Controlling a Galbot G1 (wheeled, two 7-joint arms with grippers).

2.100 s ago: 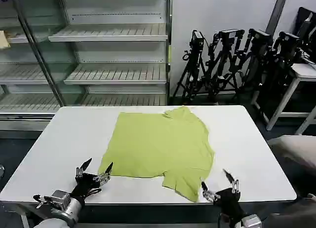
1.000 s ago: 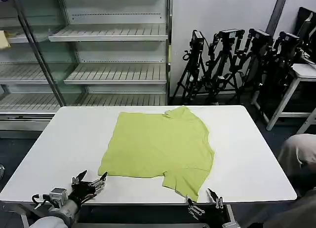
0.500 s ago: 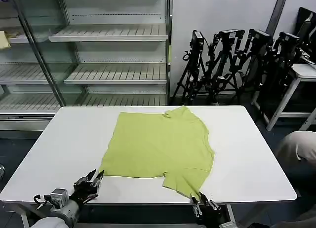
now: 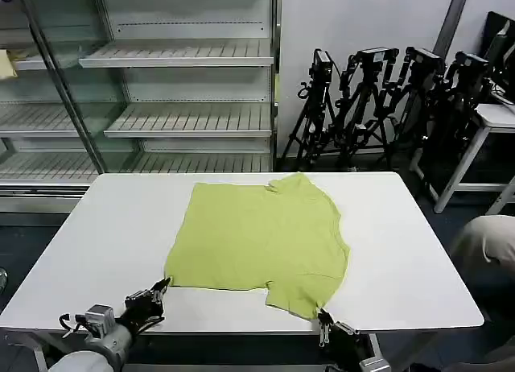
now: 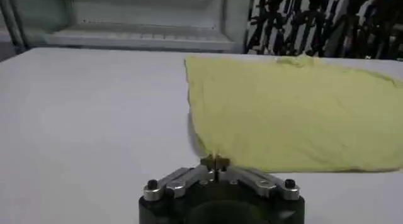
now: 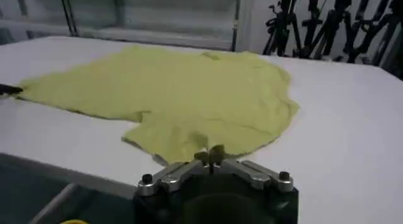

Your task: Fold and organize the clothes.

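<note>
T-shirt (image 4: pixel 261 239) flat on surface (image 4: pixel 96 235); left gripper (image 4: pixel 158 290) pinches its near corner, right gripper (image 4: pixel 323 317) pinches near sleeve hem.

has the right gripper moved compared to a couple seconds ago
Yes. In the head view the right gripper has shifted toward the robot's left along the table's near edge, and its fingers have closed at the T-shirt's near sleeve tip.

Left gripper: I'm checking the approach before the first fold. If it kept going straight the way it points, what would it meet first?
The left gripper, fingers closed, sits at the near left corner of the T-shirt, so it would meet that hem almost immediately. It may already touch the hem; depth is unclear.
</note>
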